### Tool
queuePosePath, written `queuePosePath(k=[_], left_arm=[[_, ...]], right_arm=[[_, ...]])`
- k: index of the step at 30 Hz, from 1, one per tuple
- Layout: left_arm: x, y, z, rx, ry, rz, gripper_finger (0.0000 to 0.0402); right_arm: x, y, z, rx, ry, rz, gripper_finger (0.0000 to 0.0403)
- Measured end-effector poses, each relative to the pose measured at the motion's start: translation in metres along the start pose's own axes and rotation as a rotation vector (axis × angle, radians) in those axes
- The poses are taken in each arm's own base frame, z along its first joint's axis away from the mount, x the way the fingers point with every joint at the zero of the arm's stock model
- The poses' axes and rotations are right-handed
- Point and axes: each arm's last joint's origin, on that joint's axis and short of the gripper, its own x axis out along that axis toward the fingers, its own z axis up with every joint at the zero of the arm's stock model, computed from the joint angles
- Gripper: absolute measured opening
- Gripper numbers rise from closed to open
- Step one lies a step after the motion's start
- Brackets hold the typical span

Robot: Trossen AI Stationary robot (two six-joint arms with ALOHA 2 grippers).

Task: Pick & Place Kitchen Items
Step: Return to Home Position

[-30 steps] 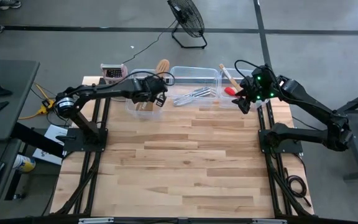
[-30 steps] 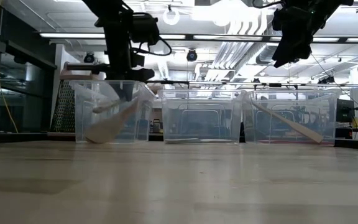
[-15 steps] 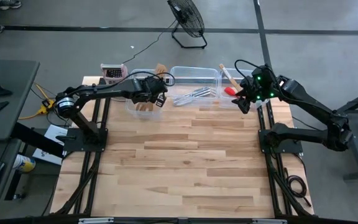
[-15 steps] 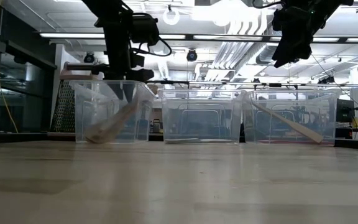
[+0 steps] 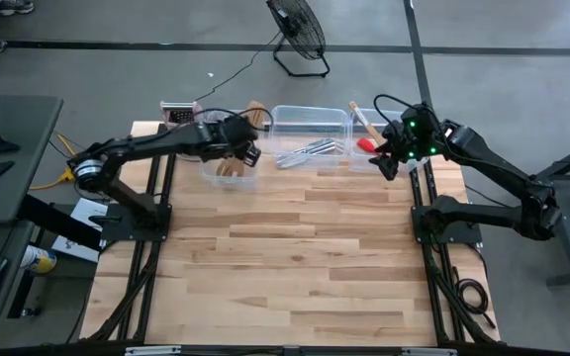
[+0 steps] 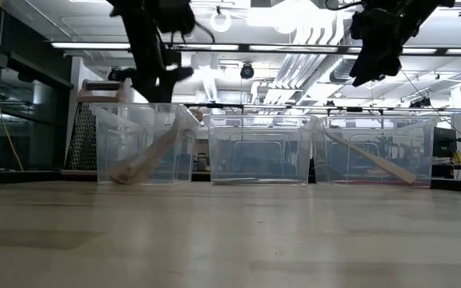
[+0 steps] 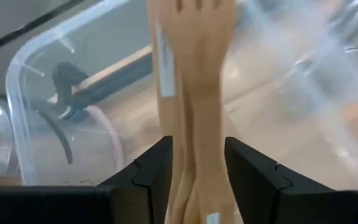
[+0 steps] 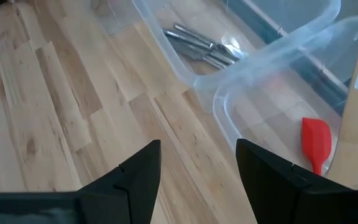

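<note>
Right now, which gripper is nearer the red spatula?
Right. The right gripper hangs by the right tub holding the red spatula; the left gripper is over the left tub.

Wood table [image 5: 295,257] w/ 3 clear tubs [image 5: 305,123].

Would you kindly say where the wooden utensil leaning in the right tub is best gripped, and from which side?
Probably the wooden utensil's raised slim end, from above: it leans up toward the right tub's rim, broad end low inside it. The open right pincer hovers overhead.

High slanting down, low level, both showing tubs [image 5: 315,123]
</note>
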Motion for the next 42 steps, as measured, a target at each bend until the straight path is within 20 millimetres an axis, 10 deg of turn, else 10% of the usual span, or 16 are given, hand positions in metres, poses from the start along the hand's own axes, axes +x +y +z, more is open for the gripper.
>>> queuePosePath(k=[17,25,34,42], left_arm=[[-0.119,0.026,-0.010,0.216,-0.355,-0.315,0.0143],[-0.095,0.031,-0.052,0.275,-0.431,-0.543,0.0143],[-0.105,0.085,-0.100,0.112,-0.630,-0.710,0.0143],[-0.092,0.115,-0.142,0.001,-0.697,-0.719,0.0143]], right_arm=[[-0.001,0.000,0.016,-0.008,-0.163,0.003,0.0200],[0.000,0.008,0.014,0.042,-0.172,0.310,0.0200],[0.005,0.033,0.000,0.069,-0.501,0.466,0.0200],[0.030,0.051,-0.053,0.169,-0.754,0.475,0.0200]])
